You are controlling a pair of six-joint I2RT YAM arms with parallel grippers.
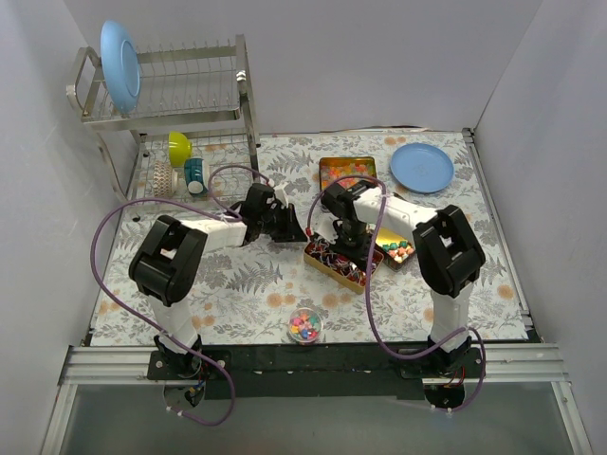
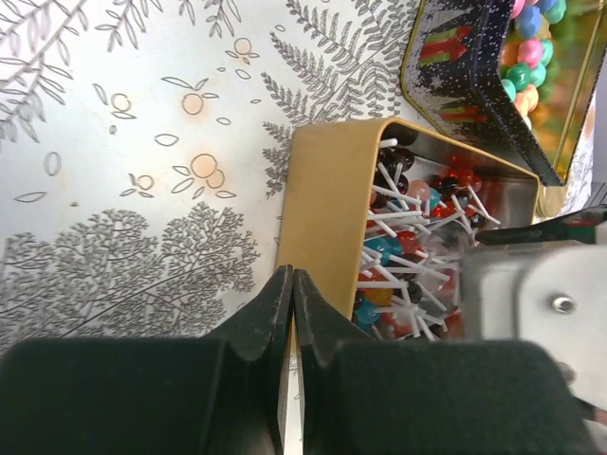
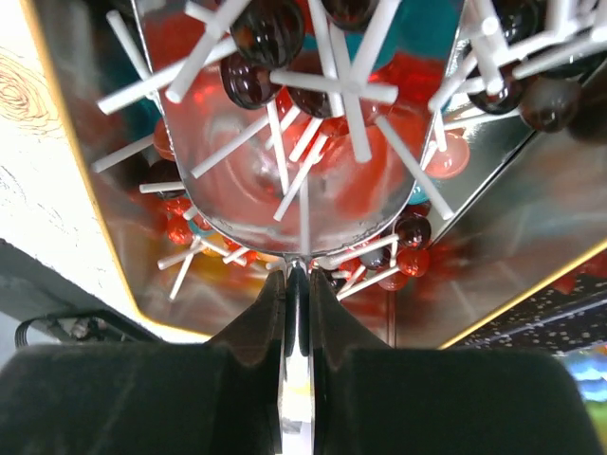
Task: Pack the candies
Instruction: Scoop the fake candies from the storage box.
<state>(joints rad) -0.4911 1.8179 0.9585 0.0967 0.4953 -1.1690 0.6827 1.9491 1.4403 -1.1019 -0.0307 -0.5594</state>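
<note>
A gold tin [image 1: 327,268] full of lollipops [image 2: 417,237] on white sticks sits mid-table. My left gripper [image 1: 305,232] is at its left corner. In the left wrist view it [image 2: 292,280] is shut on nothing, beside the thin gold wall [image 2: 327,209] of the tin. My right gripper [image 1: 349,248] is over the tin, shut [image 3: 298,270] on the rim of a shiny round bowl with lollipops [image 3: 266,38] in it. Bright chunky candies [image 1: 396,250] fill a dark tin [image 2: 455,76] beside it. More candies lie in a small glass bowl [image 1: 304,326].
A third tin [image 1: 346,171] with sweets and a blue plate [image 1: 422,168] lie at the back. A dish rack [image 1: 171,104] with a blue plate, yellow bowl and teal cup stands back left. Purple cables loop by both arms.
</note>
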